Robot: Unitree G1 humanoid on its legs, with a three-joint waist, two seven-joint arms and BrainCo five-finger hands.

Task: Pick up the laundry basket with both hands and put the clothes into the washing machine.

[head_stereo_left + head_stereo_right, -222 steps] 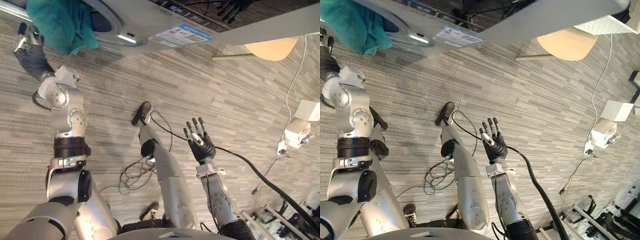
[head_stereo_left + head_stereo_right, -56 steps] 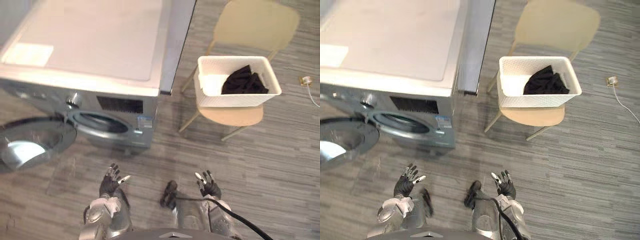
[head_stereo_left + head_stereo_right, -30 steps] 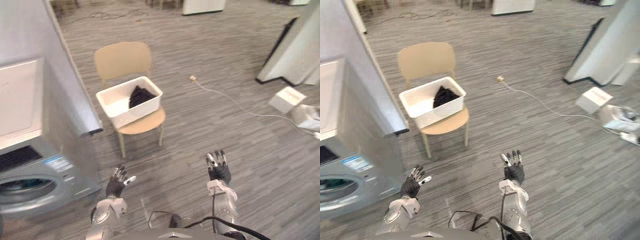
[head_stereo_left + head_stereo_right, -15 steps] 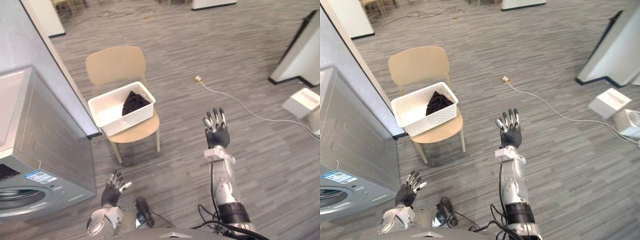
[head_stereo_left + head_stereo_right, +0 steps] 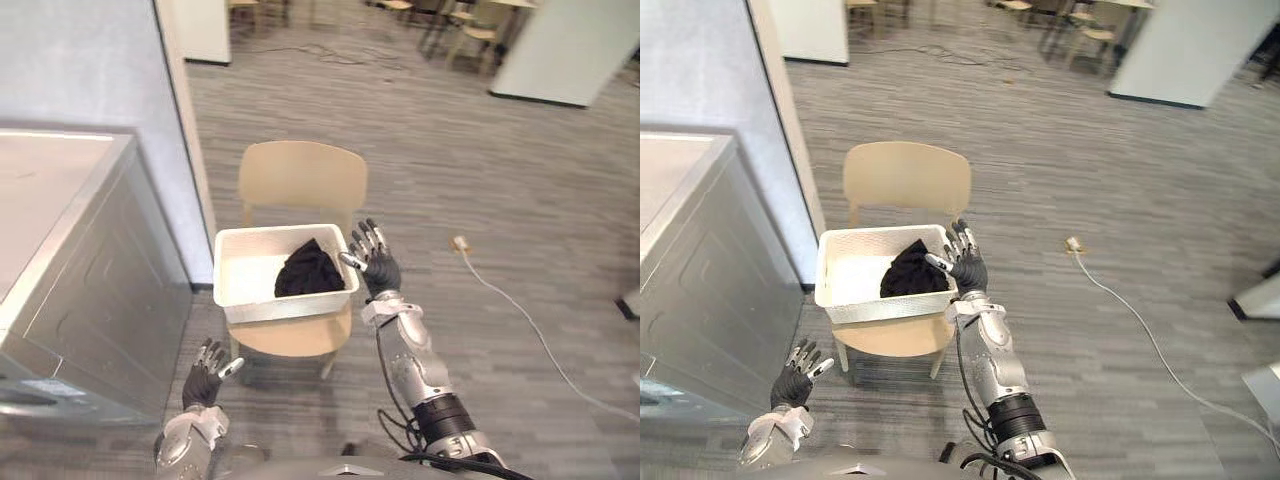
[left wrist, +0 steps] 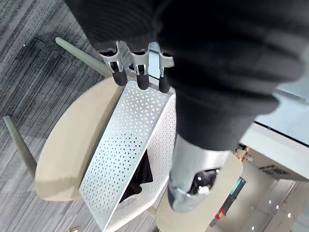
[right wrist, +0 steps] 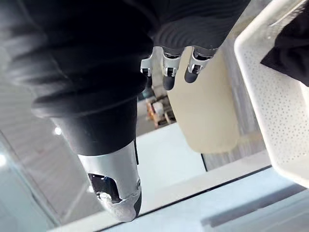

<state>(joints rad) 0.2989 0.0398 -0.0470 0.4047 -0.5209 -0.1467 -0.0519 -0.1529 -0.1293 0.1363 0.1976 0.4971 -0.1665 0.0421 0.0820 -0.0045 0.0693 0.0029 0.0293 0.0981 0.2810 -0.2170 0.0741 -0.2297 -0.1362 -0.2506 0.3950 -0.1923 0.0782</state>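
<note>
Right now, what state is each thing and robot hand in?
laundry basket: upright on the chair seat.
black clothes: bunched inside the basket.
chair: standing upright.
left robot hand: open, low, away from basket.
right robot hand: open, raised beside basket's right end.

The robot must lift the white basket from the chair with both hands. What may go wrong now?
1. The right hand is open beside the right end of the laundry basket, but the left hand hangs low, apart from it; a one-sided lift may tip it.
2. The dark clothes lie toward the right end, so the load may be uneven.
3. The basket rests on a chair; a sideways push may slide it off.
</note>
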